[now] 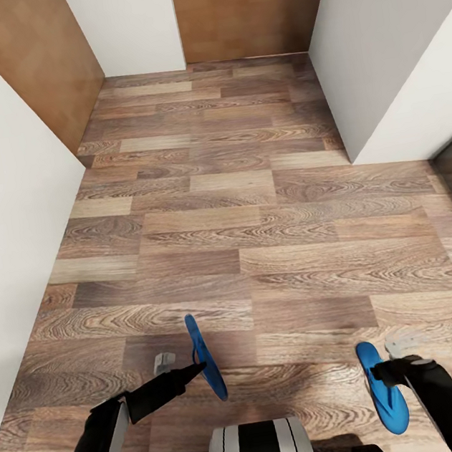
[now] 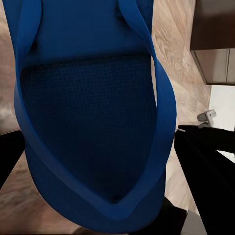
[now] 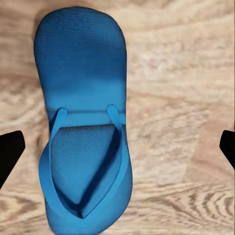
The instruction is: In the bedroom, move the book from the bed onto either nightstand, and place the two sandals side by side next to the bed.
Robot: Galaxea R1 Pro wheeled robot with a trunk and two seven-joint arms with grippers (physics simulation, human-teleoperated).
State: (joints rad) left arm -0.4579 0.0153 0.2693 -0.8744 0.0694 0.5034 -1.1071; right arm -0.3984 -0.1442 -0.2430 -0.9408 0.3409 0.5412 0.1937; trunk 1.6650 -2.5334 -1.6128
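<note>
With the left gripper (image 1: 196, 367) clamped on one sandal (image 1: 206, 359) held on edge at 6 o'clock, carry it level — the right gripper (image 1: 384, 374) seems to hover with fingers apart over the other sandal (image 1: 383, 387) lying flat at 5 o'clock.

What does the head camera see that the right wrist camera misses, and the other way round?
Head view: both arms, the left tool holding an edge-on sandal, white walls and brown doors. Right wrist view: the flat sandal close up, with its textured footbed and thong straps, between the open right tool fingers. Both: that flat sandal and the plank floor.
</note>
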